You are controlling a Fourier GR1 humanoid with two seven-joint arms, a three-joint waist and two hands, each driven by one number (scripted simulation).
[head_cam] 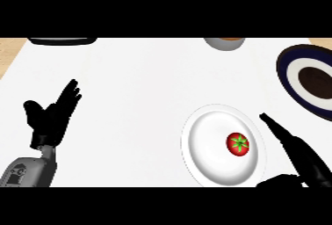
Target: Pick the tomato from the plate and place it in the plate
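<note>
A red tomato (238, 143) with a green top sits in the white plate (206, 132), a little to the right of its middle. A dark blue plate (290, 70) with a white ring and brown middle is cut off at the right edge.

The right hand (295, 147) is open with straight fingers, just beside the white plate, holding nothing. The left hand (52, 114) rests open at the left. Two things at the top edge are cut off and hard to make out.

A kitchen counter: white top (142, 88) with plates (214, 132), a bowl (224, 43), wooden edge (13, 52).
</note>
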